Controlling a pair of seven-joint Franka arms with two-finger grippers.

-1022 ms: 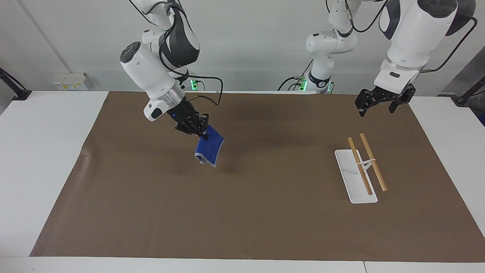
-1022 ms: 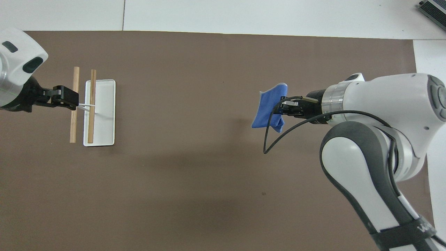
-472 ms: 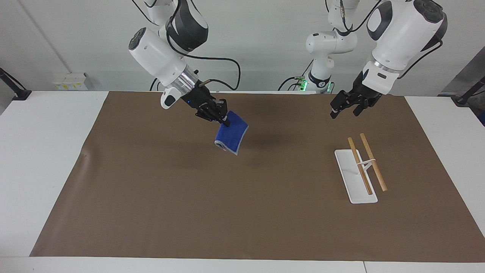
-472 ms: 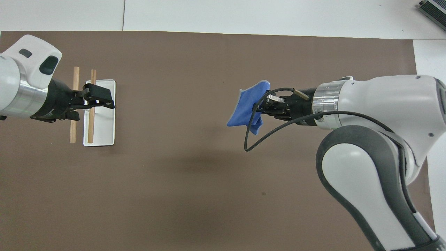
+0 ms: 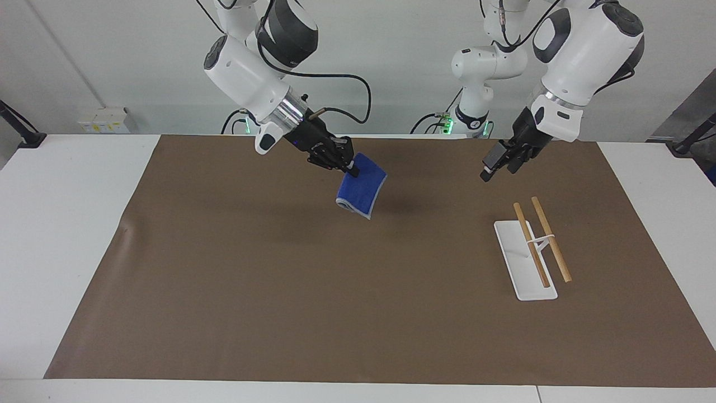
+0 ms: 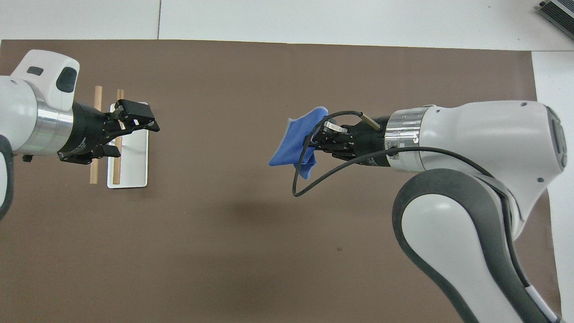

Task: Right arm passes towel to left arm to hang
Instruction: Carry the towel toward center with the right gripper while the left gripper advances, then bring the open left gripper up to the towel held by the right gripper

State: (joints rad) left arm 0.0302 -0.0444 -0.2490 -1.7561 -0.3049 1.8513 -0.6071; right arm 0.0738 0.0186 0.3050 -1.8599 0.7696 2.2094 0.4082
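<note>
Carried toward the table's middle since a second ago, the towel (image 5: 362, 184) hangs in the air over the brown mat (image 5: 279, 291), pinched at its top corner by the right gripper (image 5: 351, 169). Well apart, the left gripper (image 5: 493, 165), fingers spread and empty, has swung in over the mat near the rack (image 5: 528, 258).

Mat (image 5: 279, 291) open – rack (image 5: 531, 252) sole obstacle.

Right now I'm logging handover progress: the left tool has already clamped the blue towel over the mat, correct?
Not quite: the right tool clamps the blue towel over the mat. The facing view shows the left tool apart from it.
</note>
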